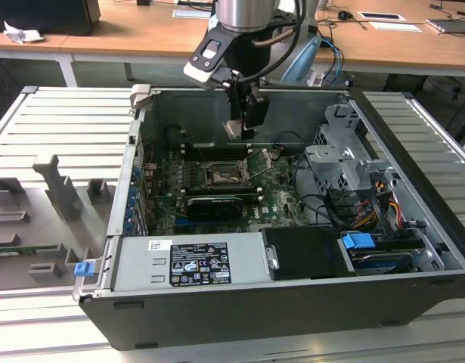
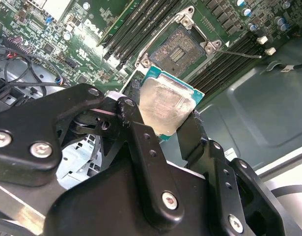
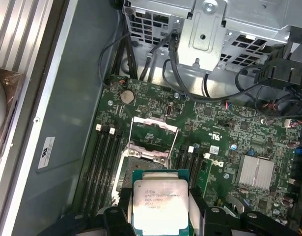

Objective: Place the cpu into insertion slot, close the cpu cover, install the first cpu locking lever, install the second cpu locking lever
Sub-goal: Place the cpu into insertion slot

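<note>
The pincer (image 2: 163, 115) is clamped on the cpu (image 2: 165, 105), one black finger on each of two opposite edges, with the pale metal top facing both wrist cameras. The chip hangs above the board inside the open case (image 1: 217, 318), near the slot (image 2: 178, 49) but clear of it. The slot lies bare, its contact field showing inside the silver rim. In the first wrist view the cover (image 3: 155, 123) is swung up off the slot. There is fine dark print on the cpu top (image 3: 159, 204), too small to make out. A white printed label sits on the grey case wall (image 3: 46, 152), a small white sticker on the board (image 3: 215, 149), and a large black-and-white label on the power supply (image 1: 194, 261). Black memory slots (image 3: 104, 162) run along both sides of the slot. A coin cell (image 3: 126, 96) and a finned heatsink (image 3: 257, 173) sit on the board, and black cables (image 3: 173, 69) loop past the drive cage (image 1: 345, 162). A graphics card (image 1: 213, 204) lies just in front of the slot in the exterior view. The case rests on a ribbed grey desk (image 1: 58, 128)
</note>
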### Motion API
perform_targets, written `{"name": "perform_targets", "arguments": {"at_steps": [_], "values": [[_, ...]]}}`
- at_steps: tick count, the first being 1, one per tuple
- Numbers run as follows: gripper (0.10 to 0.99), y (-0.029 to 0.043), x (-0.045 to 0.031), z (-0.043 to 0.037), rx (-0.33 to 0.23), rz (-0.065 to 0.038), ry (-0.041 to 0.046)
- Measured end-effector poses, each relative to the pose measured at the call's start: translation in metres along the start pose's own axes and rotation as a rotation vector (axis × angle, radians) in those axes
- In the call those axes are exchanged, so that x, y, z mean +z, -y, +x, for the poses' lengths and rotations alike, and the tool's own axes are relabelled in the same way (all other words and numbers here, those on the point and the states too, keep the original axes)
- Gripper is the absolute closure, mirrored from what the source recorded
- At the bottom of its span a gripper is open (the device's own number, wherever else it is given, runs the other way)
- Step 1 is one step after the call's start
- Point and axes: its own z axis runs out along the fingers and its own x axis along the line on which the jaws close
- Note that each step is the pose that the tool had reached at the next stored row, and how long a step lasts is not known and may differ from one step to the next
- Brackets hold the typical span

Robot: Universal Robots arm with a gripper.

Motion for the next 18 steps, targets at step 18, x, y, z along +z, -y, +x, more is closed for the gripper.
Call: {"name": "perform_targets", "arguments": {"at_steps": [18], "values": [[0.545, 0.0006, 0.0075, -0.0002, 0.027, 0.0, 0.0022]]}}
